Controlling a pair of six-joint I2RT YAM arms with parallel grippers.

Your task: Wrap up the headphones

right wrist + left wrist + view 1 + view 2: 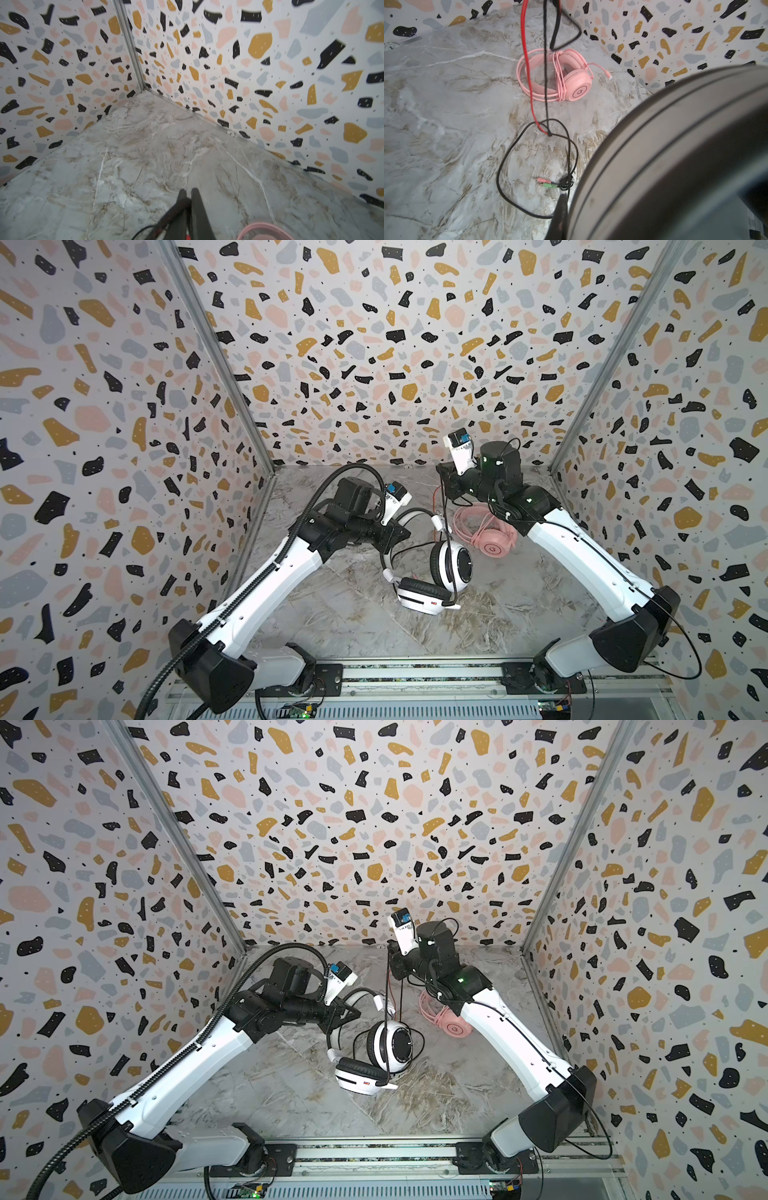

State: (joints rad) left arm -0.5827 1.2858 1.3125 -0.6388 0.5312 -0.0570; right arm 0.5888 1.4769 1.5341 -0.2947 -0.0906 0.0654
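Observation:
The white headphones [451,566] with black stripes are lifted mid-table, their ear cups low. My left gripper [390,545] is shut on their headband [675,145], which fills the left wrist view beside one finger [560,218]. My right gripper [188,192] is shut on their black cable [444,526], raised near the back wall. The cable hangs down [546,83] beside a red strand [527,62] to a loose loop [508,166] on the table, ending in pink and green plugs [546,182]. The pink headphones [492,539] lie behind, under the right arm, cable coiled round them.
The marble tabletop [519,605] is boxed in by terrazzo-patterned walls [374,344] on three sides. A metal rail [415,676] with both arm bases runs along the front edge. The pink headset's rim [264,230] sits just beside the right fingers.

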